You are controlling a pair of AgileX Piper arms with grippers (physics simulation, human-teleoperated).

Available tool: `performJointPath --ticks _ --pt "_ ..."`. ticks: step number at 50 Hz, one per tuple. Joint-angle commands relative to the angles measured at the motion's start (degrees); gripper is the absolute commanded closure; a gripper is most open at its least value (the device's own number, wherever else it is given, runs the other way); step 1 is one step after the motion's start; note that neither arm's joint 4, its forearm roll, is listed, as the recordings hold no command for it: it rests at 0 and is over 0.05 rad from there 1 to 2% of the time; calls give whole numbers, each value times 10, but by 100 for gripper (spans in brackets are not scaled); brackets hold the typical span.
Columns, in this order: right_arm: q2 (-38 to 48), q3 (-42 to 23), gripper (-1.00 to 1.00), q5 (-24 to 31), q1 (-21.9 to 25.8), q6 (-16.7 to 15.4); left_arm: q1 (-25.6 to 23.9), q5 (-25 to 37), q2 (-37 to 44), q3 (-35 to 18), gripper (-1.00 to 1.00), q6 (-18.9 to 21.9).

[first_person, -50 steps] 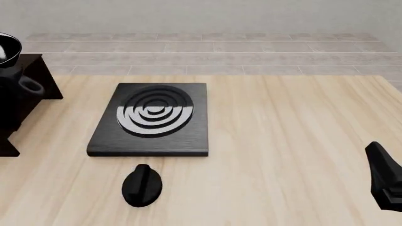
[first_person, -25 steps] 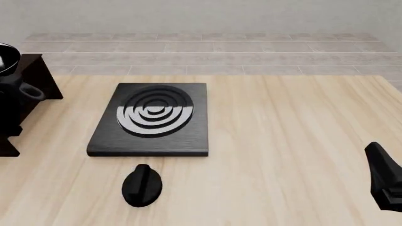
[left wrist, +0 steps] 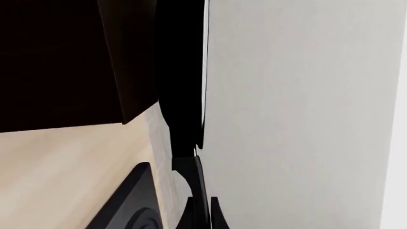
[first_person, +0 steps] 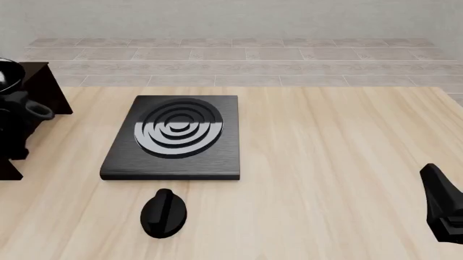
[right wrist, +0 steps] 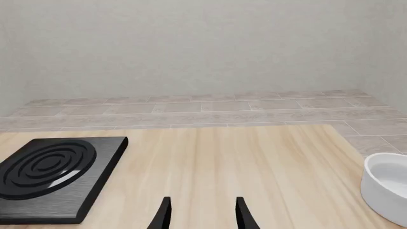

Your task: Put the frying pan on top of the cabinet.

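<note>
— What was your left claw point(left wrist: 201, 211) doing?

— Its fingers stood close together, with a long black shape running straight on from them. I took that for the pan's handle point(left wrist: 181, 95), but I could not tell whether I was clenched on it or only lying against it.

— And the pan itself?

— Just beyond that claw. From the front, the pan point(first_person: 6, 75) showed over the cabinet point(first_person: 42, 89), at its top, and the looped end of the handle hung off the cabinet's near side. Much of it was cut off by the edge of the view, so I could not say if the bottom was touching the top or not.

— Your right claw point(right wrist: 202, 215)?

— Released, nothing between the fingers, low over the table point(first_person: 326, 162) and well apart from the pan. The plate point(right wrist: 51, 169) lay ahead of it toward the other arm, and a bowl point(right wrist: 388, 188) sat near its outer side.

— So how far along?

— Nearly there, I judged. The pan was up at the cabinet. What was left was to be sure it sat flat, let go, and draw the left claw clear without dragging the handle.
</note>
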Motion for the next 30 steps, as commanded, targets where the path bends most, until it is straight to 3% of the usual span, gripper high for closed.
performJointPath --ticks 1,30 --pt "0 0 -100 0 0 0 4 -21 11 -11 100 0" --pt "0 0 -100 0 -1 1 17 -42 46 -8 100 0"
